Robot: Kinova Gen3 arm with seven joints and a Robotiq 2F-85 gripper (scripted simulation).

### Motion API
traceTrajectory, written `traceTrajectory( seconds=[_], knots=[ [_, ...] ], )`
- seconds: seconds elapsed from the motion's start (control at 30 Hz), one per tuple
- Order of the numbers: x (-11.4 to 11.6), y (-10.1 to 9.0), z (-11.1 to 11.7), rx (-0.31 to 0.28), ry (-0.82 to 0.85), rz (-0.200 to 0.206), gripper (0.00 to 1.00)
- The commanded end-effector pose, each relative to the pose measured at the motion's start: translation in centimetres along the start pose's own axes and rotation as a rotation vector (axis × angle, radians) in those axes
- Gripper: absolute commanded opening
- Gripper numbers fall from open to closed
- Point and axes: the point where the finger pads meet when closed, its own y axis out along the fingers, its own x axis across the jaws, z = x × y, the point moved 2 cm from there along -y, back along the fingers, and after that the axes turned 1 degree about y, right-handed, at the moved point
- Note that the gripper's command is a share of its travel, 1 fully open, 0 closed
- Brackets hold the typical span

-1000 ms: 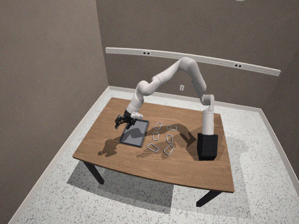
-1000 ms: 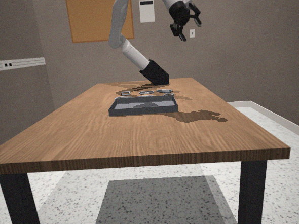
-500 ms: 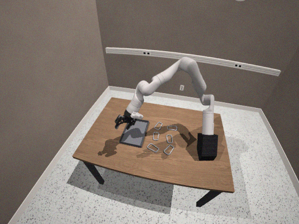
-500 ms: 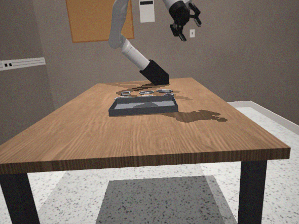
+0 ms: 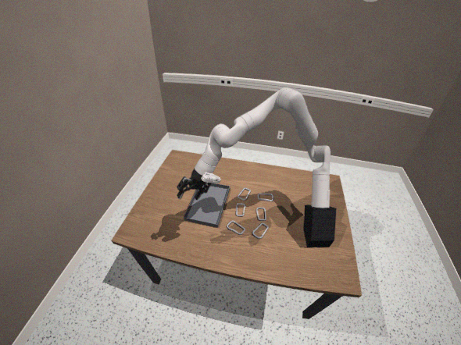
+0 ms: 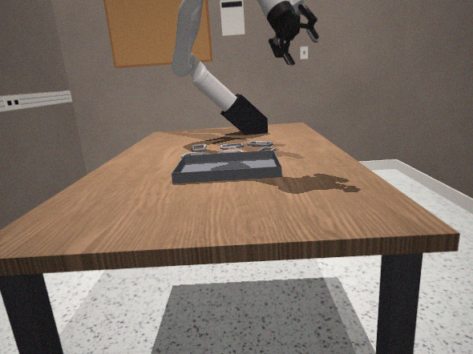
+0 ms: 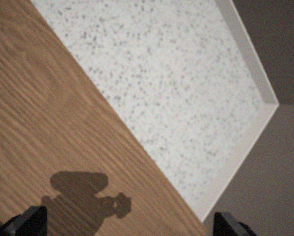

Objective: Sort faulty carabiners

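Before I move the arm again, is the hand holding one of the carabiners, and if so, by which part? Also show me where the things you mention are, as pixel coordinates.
Nothing is held: the hand [image 5: 190, 195] [image 6: 305, 51] is open above the table [image 5: 297, 265] [image 6: 224, 224] [image 7: 55, 115], with no carabiner between its fingers.
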Motion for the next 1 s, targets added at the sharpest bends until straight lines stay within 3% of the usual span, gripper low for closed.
traceTrajectory(
  seconds=[0.0,0.1,0.13,0.67,0.7,0.97],
  knots=[
    [0.1,-0.1,0.0,0.0,0.0,-0.003,1.0],
    [0.1,-0.1,0.0,0.0,0.0,-0.003,1.0],
    [-2.7,-2.0,-6.2,-0.07,0.1,-0.002,1.0],
    [-3.1,-2.3,-7.1,-0.07,0.1,-0.002,1.0],
    [-6.7,-4.4,-12.8,-0.14,0.199,0.004,1.0],
    [-7.2,-4.7,-13.6,-0.14,0.199,0.004,1.0]
  ],
)
